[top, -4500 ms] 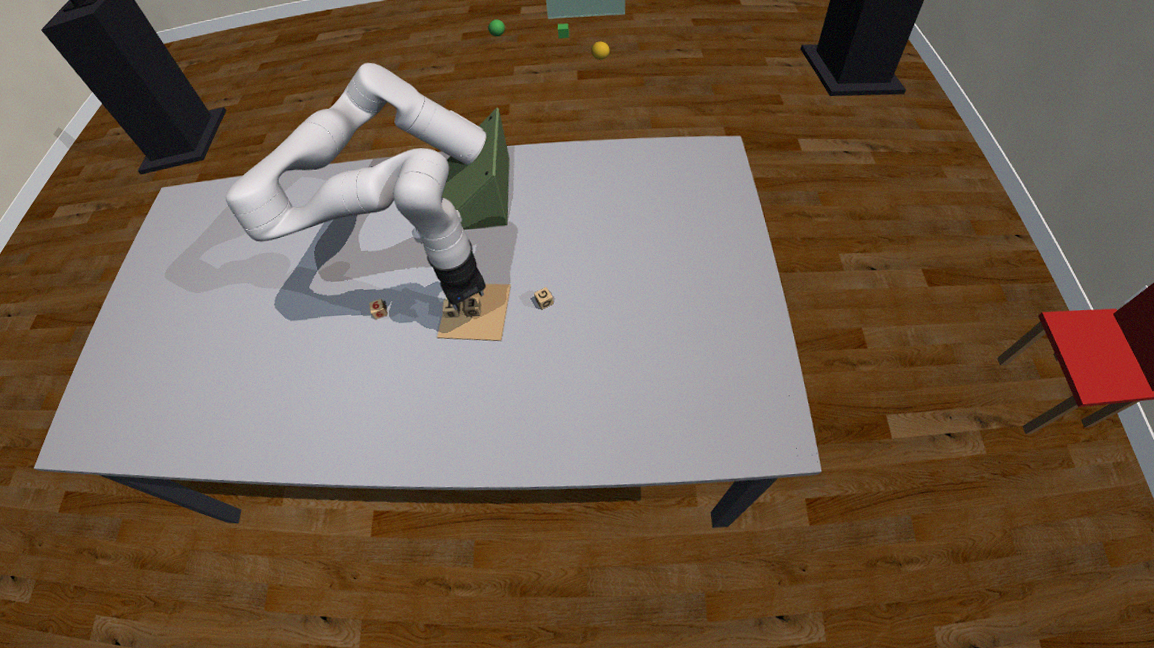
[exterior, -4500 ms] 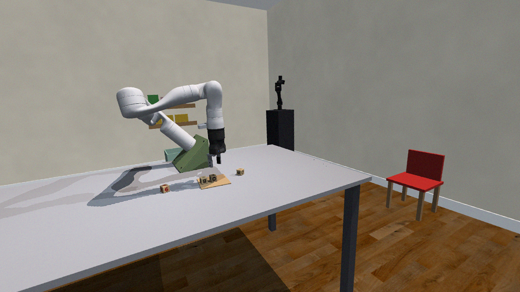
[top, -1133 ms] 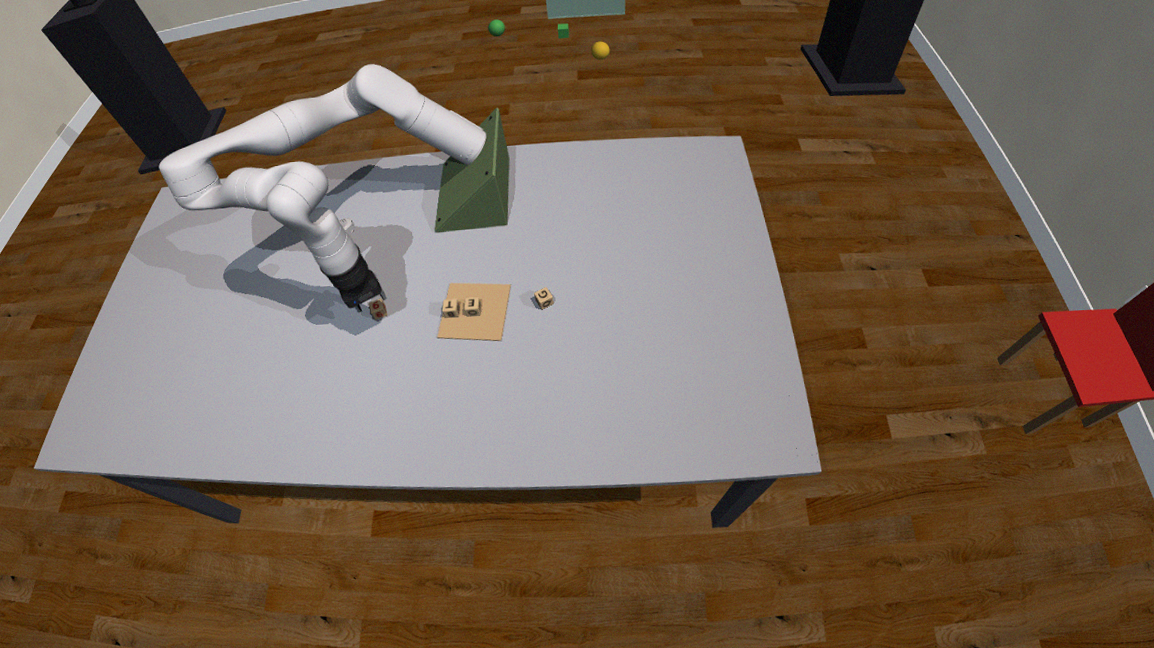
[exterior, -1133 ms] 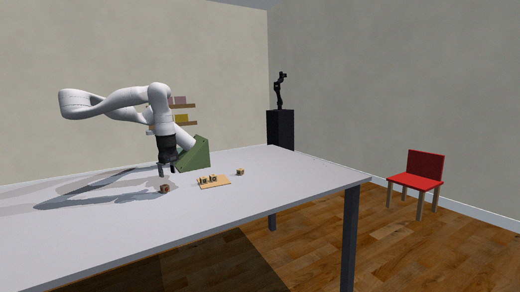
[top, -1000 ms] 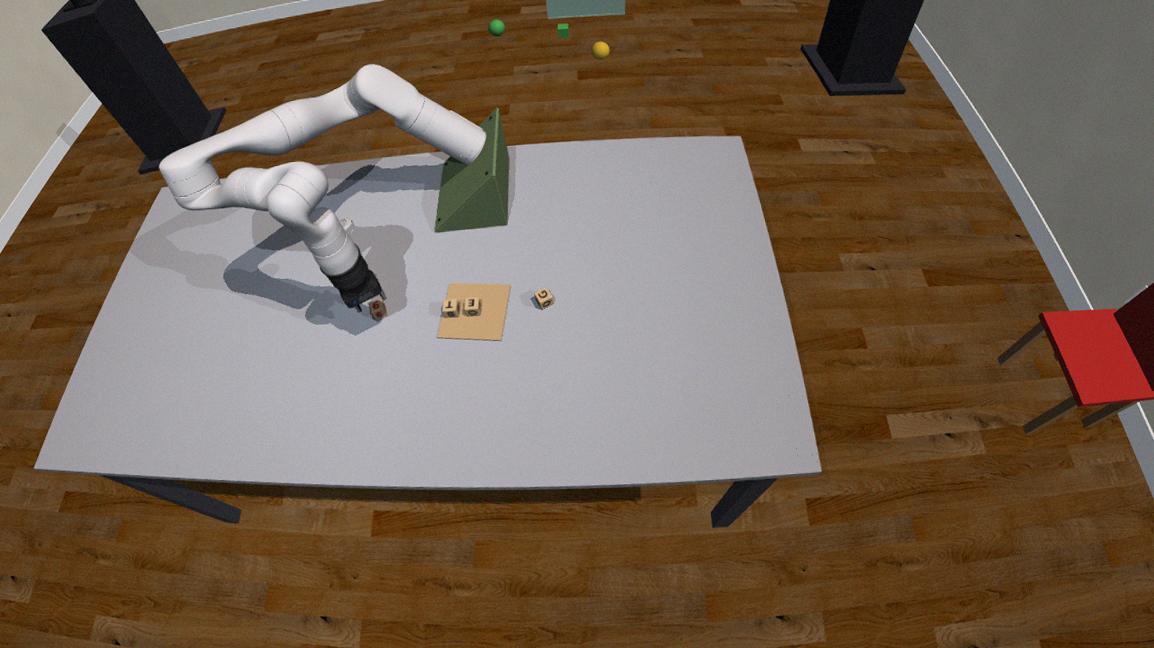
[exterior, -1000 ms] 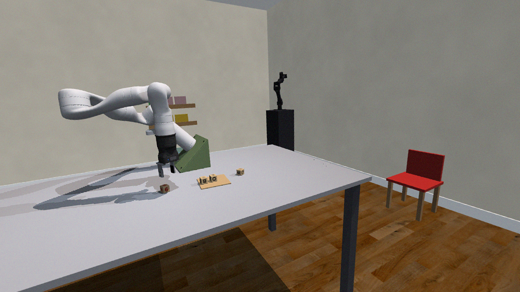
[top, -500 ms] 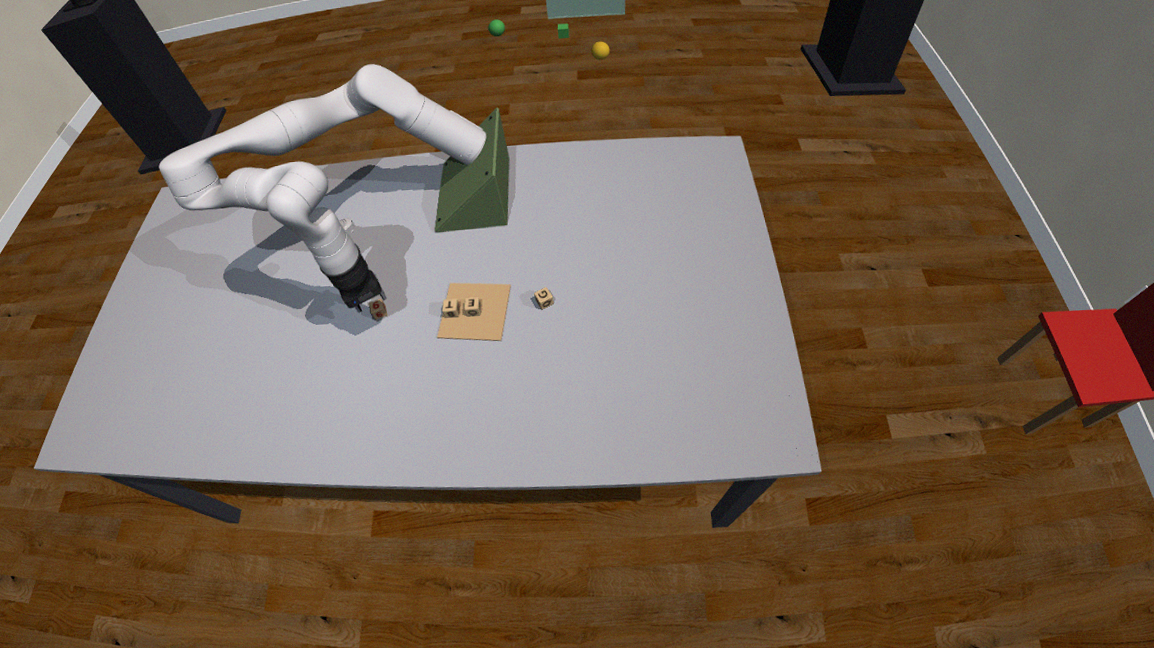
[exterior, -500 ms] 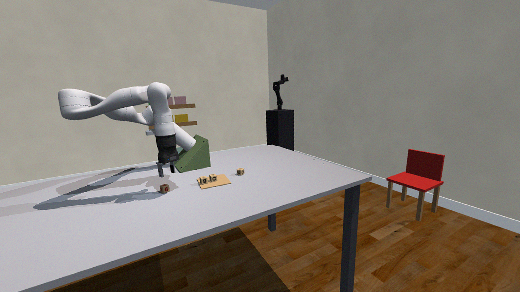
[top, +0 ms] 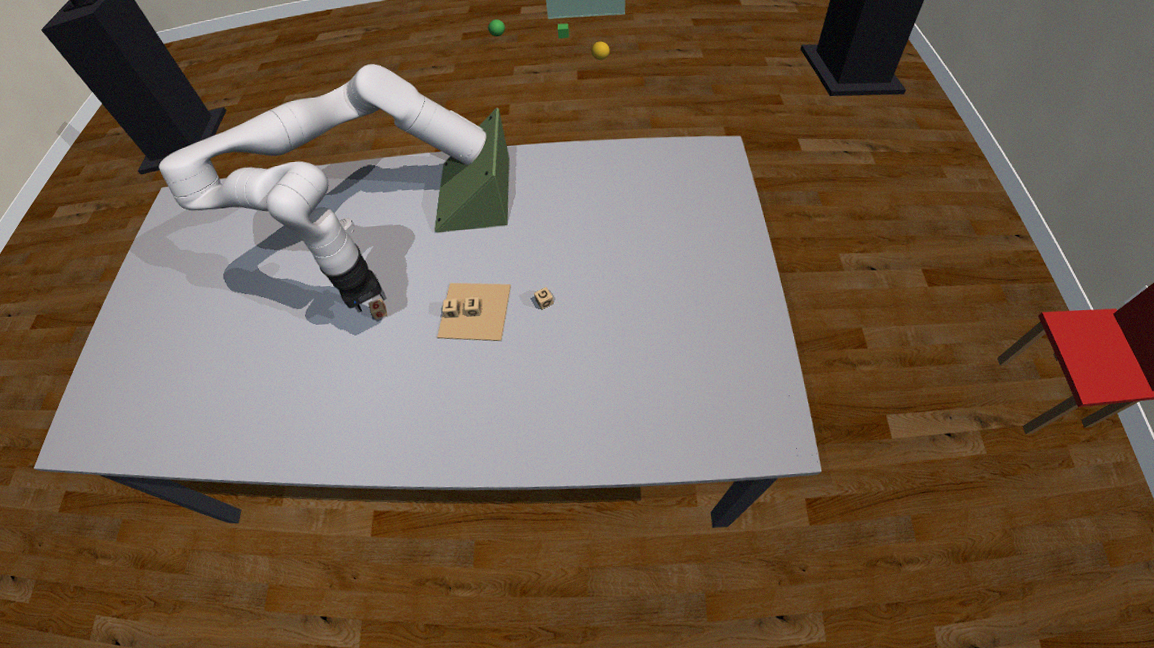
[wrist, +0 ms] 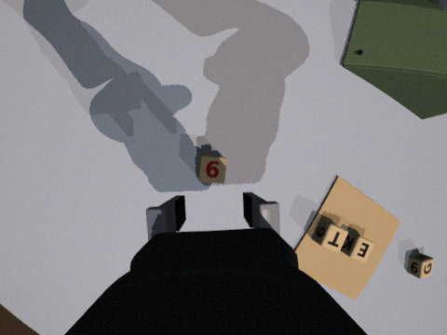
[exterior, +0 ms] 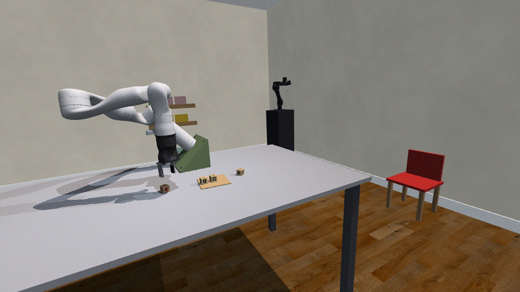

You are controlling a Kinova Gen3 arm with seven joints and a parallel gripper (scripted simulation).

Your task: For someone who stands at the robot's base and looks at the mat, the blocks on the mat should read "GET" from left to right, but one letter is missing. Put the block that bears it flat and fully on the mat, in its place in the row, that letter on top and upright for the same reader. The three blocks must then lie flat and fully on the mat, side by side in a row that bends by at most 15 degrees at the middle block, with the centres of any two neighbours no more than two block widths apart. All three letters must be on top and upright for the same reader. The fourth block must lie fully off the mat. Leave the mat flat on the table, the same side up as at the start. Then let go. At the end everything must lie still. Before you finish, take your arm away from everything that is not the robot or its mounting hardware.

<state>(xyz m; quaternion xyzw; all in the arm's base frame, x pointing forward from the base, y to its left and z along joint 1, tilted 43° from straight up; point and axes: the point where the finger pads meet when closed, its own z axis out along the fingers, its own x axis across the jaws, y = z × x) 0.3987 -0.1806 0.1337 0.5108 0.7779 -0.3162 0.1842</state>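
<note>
Hovering spread and empty, your gripper [wrist: 212, 212] sits over the red-6 block [wrist: 212, 169]; grab it and you miss the G block [top: 543, 298]; the mat [top: 475, 327] gets a decoy.

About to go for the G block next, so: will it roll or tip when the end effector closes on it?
The G block is a small cube resting flat on the table, so it probably won't roll. It looks rigid, like wood, and should hold its shape. Being small and likely light, it may skid or twist if one finger touches first.
</note>
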